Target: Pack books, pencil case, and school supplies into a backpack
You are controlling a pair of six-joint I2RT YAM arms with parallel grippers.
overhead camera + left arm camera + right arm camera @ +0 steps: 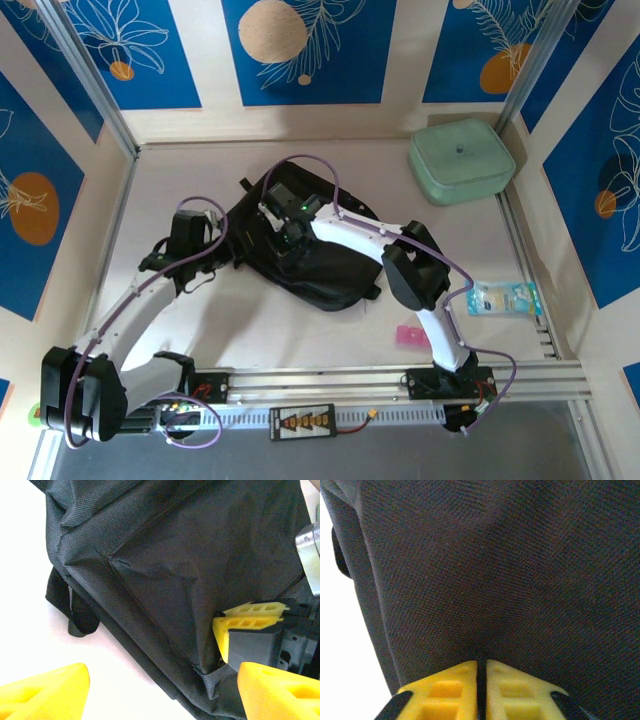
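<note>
The black backpack [330,270] lies in the middle of the surface [300,340]. The right gripper [481,664] is pinched closed on its fabric, and the left gripper [162,680] gapes open beside its edge. The clear packet [503,298] off to the right carries print too small to read.

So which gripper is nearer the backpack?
Right. The right gripper is shut on the backpack fabric; the left gripper hangs open just beside its edge.

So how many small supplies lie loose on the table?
2: a clear packet by the right edge, a pink block left of it, nearer. More may hide under the backpack.
</note>
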